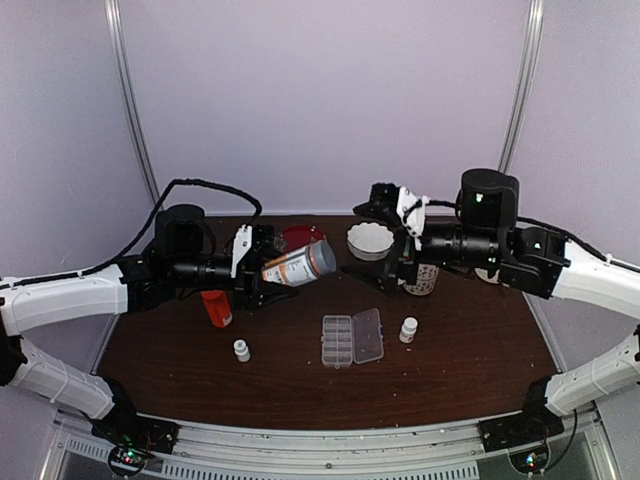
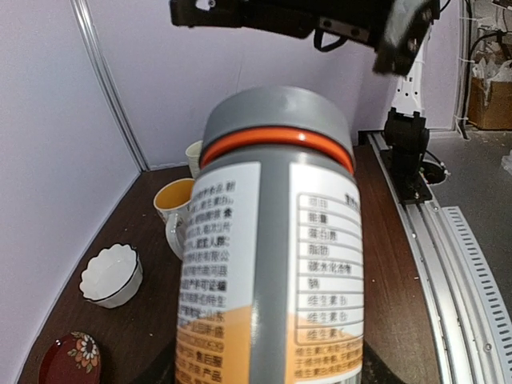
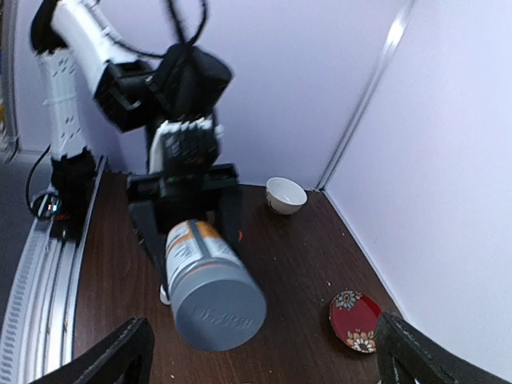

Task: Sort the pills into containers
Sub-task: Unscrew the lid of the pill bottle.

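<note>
the left gripper (image 1: 268,268) was clamped on the grey-capped bottle (image 1: 300,264). it held the bottle on its side above the table (image 1: 470,350), with the cap pointing at the right arm. the right gripper (image 3: 264,324) had its jaws wide apart with nothing in them, just in front of the cap. the pill box (image 1: 352,338) lay on the table with its lid open, well apart from both grippers. the pills were too small to see. a white bottle (image 1: 408,329) stood just right of the box.

Pill box (image 1: 340,342) mid-table, small bottle (image 1: 241,350) left (second bottle (image 1: 408,329) right), bowl (image 1: 370,241) behind.
</note>
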Controlling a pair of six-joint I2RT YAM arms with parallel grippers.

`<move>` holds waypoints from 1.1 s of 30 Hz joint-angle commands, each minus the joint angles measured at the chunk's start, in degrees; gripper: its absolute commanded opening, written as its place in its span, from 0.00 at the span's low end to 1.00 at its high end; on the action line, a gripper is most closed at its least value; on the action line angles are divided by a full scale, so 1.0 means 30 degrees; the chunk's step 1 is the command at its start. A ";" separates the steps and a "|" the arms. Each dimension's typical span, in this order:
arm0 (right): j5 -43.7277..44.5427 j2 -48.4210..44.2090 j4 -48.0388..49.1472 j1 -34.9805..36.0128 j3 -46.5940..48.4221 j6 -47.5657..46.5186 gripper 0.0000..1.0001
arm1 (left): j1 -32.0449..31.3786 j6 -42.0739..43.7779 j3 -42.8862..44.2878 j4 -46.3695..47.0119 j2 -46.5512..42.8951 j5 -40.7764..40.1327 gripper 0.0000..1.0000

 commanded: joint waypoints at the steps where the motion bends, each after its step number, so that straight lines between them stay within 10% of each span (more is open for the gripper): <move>1: 0.4964 0.0736 -0.3908 -0.0380 0.3373 0.7840 1.00 | -0.0001 0.0095 -0.0194 0.1806 -0.0591 -0.1309 0.02; 15: -0.5465 0.3990 -0.3055 -0.1313 0.4406 1.6390 1.00 | 0.0000 0.0930 -0.0094 0.1489 -0.0579 -0.2492 0.02; 33: -0.5192 0.6071 -0.3318 -0.1372 0.6175 1.7198 0.74 | -0.0005 0.1159 -0.0120 0.1382 -0.0463 -0.2369 0.02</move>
